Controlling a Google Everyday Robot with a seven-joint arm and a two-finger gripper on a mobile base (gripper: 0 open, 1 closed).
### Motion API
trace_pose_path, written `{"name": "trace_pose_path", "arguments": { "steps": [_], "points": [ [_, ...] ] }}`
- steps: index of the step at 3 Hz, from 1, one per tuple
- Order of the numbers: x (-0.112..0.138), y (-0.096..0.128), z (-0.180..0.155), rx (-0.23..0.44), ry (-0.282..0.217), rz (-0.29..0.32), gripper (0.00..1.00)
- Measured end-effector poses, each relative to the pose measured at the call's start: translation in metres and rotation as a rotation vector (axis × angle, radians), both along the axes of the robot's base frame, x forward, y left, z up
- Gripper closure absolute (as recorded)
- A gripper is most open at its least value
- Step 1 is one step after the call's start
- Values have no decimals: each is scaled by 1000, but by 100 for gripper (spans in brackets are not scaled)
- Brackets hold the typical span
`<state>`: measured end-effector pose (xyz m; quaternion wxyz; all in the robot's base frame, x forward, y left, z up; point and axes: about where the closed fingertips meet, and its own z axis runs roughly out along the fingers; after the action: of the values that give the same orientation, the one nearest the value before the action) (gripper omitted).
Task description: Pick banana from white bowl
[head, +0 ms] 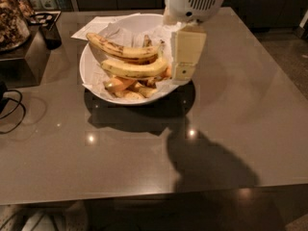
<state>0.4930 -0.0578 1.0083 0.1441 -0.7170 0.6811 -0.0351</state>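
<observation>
Gripper, a cream-coloured block, hanging beneath a white vented housing, over the right rim of the white bowl. Open or closed: cannot tell. Holding nothing visibly.

Just left of the gripper, the banana: plump, curved, mostly clean yellow, lying across the middle of the bowl with its right end up against the gripper's side; touching or only close, not to be told. Further left and behind it, a slimmer banana with dark brown spots, also in the bowl. In front of both, below and left of the gripper, orange-yellow cut pieces on crinkled white paper lining the bowl.

Beneath everything, a glossy brown table. Directly in front of the gripper, the arm's dark shadow on the tabletop. Well to the left, at the far corner, a small dark cup and a glass jar; nearer, at the left edge, a black cable.
</observation>
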Motion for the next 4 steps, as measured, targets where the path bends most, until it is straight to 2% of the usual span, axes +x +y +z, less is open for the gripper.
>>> {"name": "trace_pose_path", "arguments": {
  "steps": [1, 2, 3, 4],
  "points": [
    [7, 28, -5, -14, 17, 61, 42],
    [18, 48, -15, -16, 46, 92, 63],
    [31, 62, -25, -21, 67, 109, 64],
    [42, 70, -35, -27, 84, 117, 50]
  ]
}}
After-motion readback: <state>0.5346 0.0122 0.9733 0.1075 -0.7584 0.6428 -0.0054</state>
